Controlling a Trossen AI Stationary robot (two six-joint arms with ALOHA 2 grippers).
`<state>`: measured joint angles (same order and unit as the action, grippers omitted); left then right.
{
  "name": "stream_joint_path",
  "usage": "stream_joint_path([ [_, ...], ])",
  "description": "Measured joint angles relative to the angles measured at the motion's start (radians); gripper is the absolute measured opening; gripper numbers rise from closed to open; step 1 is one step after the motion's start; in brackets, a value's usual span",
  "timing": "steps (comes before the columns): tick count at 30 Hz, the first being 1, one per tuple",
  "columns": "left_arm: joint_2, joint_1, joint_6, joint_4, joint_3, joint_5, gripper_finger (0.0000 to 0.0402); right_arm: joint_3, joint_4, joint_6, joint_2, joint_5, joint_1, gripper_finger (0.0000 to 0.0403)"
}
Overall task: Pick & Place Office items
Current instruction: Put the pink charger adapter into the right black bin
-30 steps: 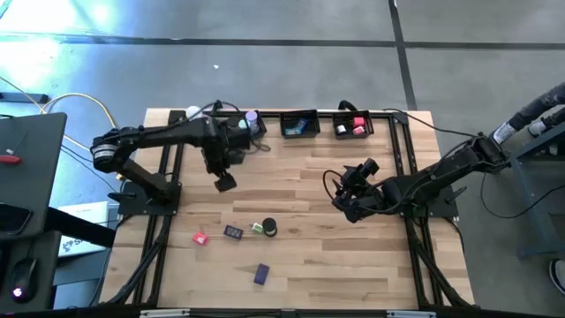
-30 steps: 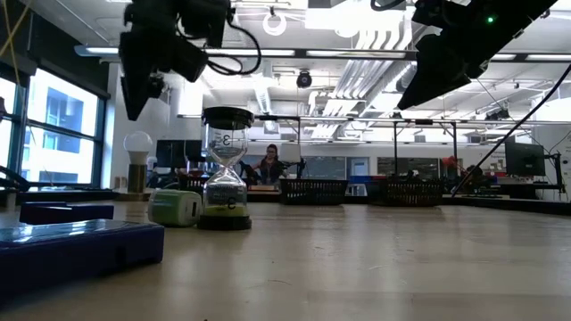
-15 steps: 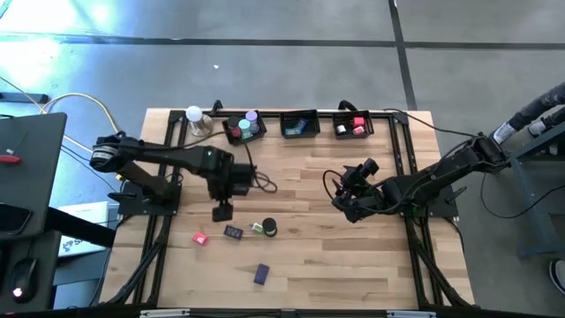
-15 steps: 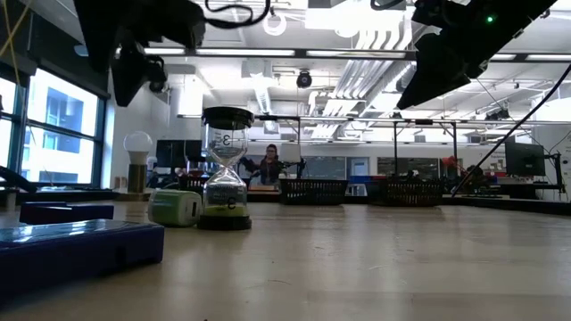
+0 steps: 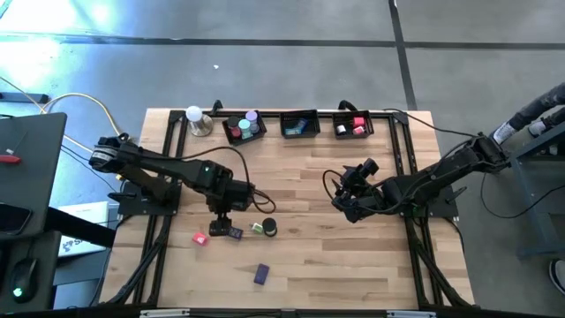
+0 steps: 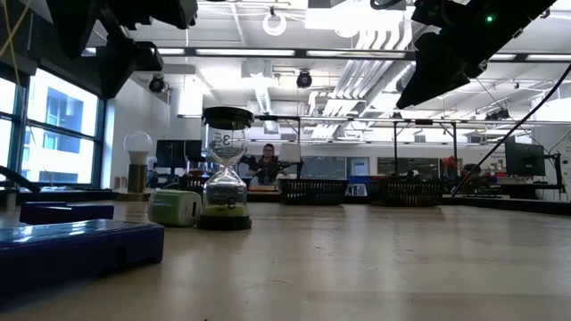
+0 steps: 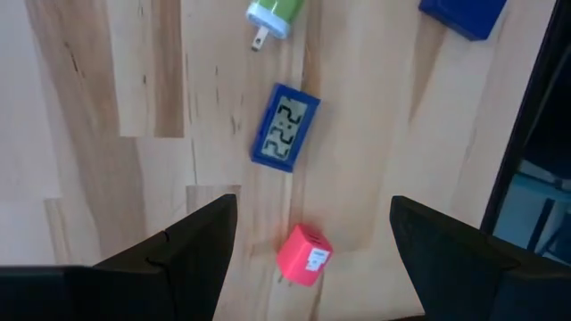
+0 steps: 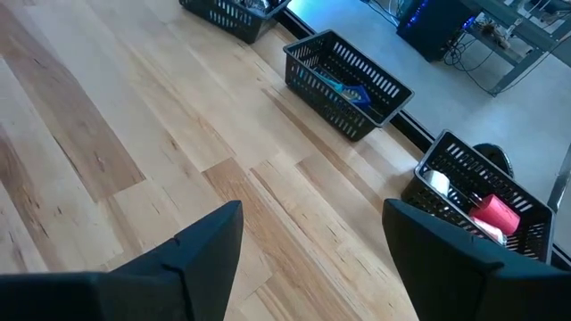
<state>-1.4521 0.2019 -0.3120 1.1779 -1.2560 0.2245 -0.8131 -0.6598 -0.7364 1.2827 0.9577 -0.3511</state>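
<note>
While left claw hangs open over worktop, nothing between fingers, pink block and blue clock lie below it (green plug just beyond). Purple block nearer front edge. Right claw open, empty, mid-worktop, well apart. Three baskets along back edge.

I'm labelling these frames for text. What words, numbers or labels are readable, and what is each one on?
"2:22" or similar: display of the small blue rectangular digital clock, digits partly unclear.
"3": top of the black-capped hourglass, faint.
White sticker on the pink cube: too small to read.
</note>
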Motion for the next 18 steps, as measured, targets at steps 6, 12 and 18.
stream_joint_path([
  [6,0.0,0.005,-0.004,-0.011,0.0,-0.083,0.0288,0.0,0.0,0.0,0.0,0.0,0.0,0.0258],
  [12,0.0,0.01,-0.003,-0.011,0.0,-0.17,0.0288,0.0,0.0,0.0,0.0,0.0,0.0,0.0259],
  [18,0.0,0.01,-0.003,-0.012,0.0,-0.178,0.0288,0.0,-0.001,0.0,0.0,0.0,0.0,0.0258],
])
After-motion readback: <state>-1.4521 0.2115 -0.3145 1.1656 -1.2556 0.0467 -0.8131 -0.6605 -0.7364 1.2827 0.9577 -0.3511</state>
